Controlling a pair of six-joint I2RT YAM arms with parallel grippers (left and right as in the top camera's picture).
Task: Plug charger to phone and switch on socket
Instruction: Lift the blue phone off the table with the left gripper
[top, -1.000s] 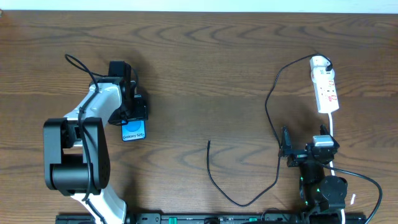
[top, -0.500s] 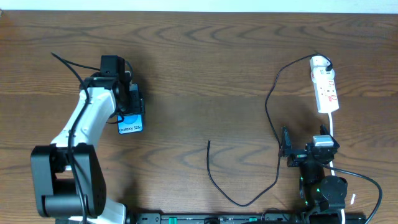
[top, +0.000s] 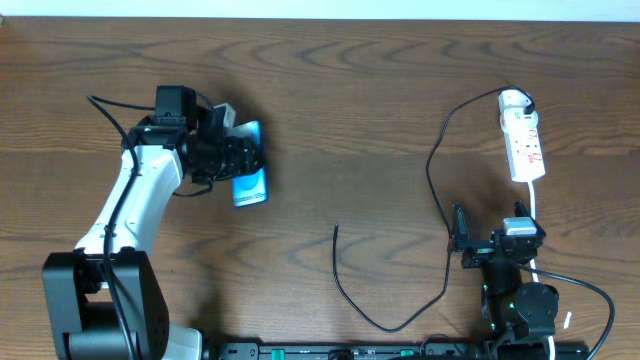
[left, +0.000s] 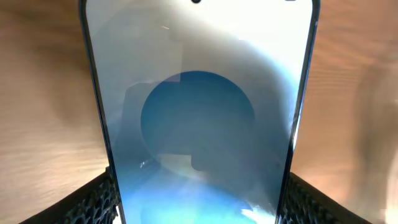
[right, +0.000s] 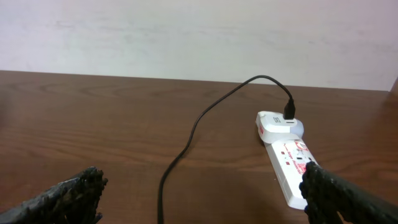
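Smartphone (top: 250, 188), black-framed, blue-screened, clamped in left gripper (top: 235, 158).
Right gripper (right: 202, 186) gapes wide, empty, near narrow white power strip (top: 522, 135); long thin black charger cable (top: 429, 170) trails across brown wooden table (top: 330, 100).

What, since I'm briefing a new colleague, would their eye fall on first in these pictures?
The bright blue phone stands out most, gripped by the left gripper at the left and filling the left wrist view. Next comes the thin black cable, looping from the middle up to the white power strip at the far right, with the open right gripper waiting just below it.
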